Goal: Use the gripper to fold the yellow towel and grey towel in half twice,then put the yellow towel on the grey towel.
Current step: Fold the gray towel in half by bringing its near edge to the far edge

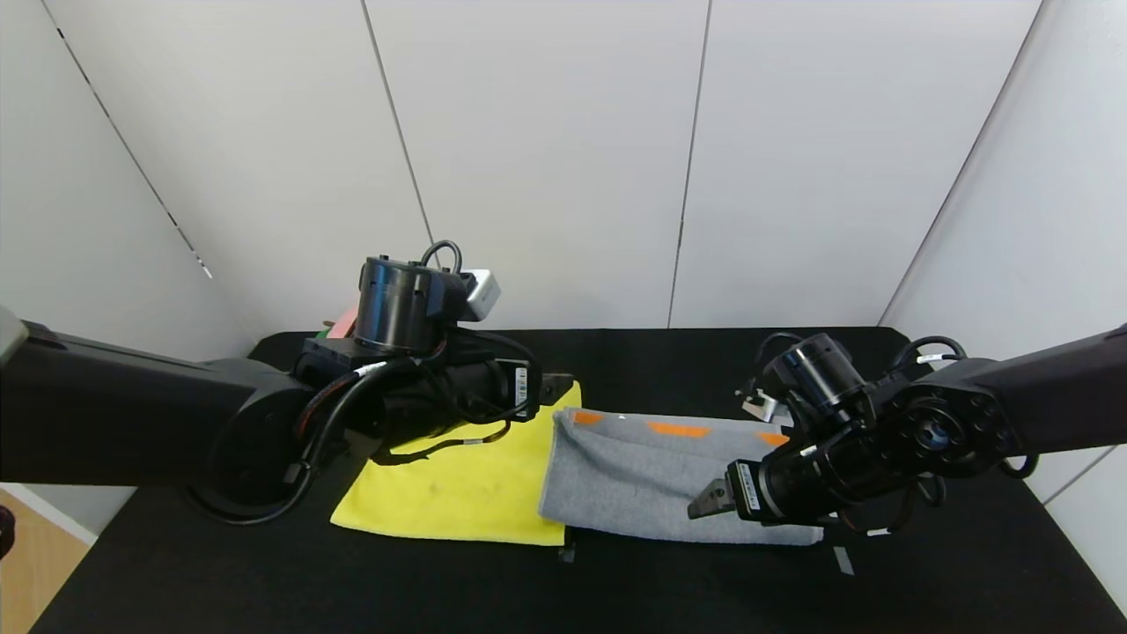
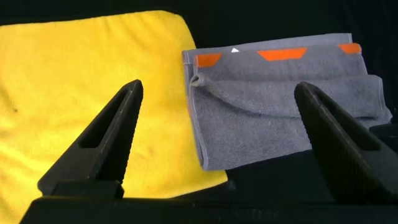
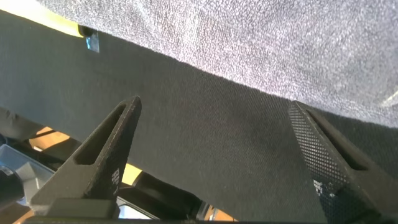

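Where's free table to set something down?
Free: the black table's near strip in front of the yellow towel and grey towel, and the far strip behind the grey towel. Crowded: the middle, both towels touching, arms overhead.

Left gripper [image 2: 217,137] and right gripper [image 3: 214,152] (both raised) gape wide.

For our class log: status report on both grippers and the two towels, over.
Left gripper open above yellow towel. Right gripper open at grey towel's near edge. Towels flat, side by side, not stacked. Nothing in the way.
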You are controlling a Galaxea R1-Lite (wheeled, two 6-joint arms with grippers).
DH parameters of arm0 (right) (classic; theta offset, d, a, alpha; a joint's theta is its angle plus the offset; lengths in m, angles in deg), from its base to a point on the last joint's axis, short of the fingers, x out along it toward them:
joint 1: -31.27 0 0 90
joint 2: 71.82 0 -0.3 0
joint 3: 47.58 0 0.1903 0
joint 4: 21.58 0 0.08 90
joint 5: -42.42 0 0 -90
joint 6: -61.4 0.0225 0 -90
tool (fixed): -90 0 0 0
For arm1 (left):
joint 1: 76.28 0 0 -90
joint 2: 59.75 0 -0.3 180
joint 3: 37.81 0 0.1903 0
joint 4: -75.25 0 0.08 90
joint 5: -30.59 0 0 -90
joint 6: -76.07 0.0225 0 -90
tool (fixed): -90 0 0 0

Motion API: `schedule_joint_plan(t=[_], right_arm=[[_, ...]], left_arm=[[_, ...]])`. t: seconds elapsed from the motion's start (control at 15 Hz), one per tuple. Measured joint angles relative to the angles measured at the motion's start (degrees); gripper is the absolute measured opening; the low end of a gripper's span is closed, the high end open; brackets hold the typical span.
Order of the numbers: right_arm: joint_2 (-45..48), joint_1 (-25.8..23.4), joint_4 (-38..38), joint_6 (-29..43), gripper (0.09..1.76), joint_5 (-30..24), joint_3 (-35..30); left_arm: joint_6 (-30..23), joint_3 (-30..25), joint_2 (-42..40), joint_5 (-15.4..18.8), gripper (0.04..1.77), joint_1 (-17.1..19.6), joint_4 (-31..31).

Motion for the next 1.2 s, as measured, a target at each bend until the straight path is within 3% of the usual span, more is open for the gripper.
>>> schedule_joint_plan(t=[1.2], right_arm=[[-5.88,-1.79,-0.74,-1.72,1.7,0.52,7.47]], left_arm=[[0.09,0.11,0.27,0.96,1.72,0.57,-0.02]])
